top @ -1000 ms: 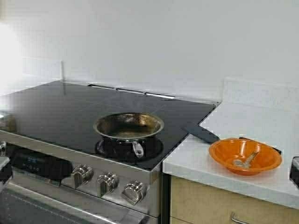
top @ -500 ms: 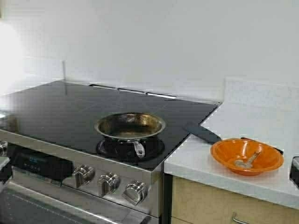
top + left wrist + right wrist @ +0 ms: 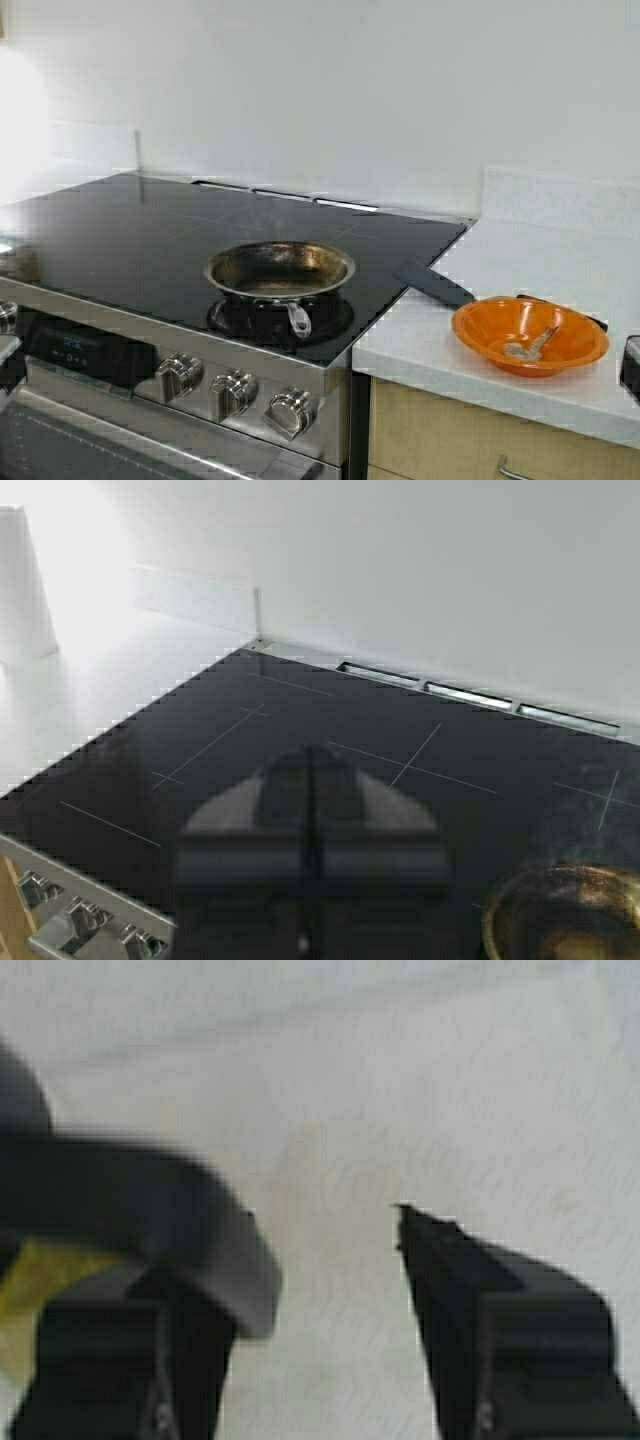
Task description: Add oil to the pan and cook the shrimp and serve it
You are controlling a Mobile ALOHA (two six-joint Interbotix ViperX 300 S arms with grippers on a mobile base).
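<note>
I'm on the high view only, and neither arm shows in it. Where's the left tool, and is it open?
Observer: The left tool is shut and hovers over the black cooktop.
Operator: And the right one?
Observer: The right tool is open above the white counter.
Operator: Anything near it?
Observer: A black curved handle sits against one of its fingers, with a yellowish patch showing beside it.
</note>
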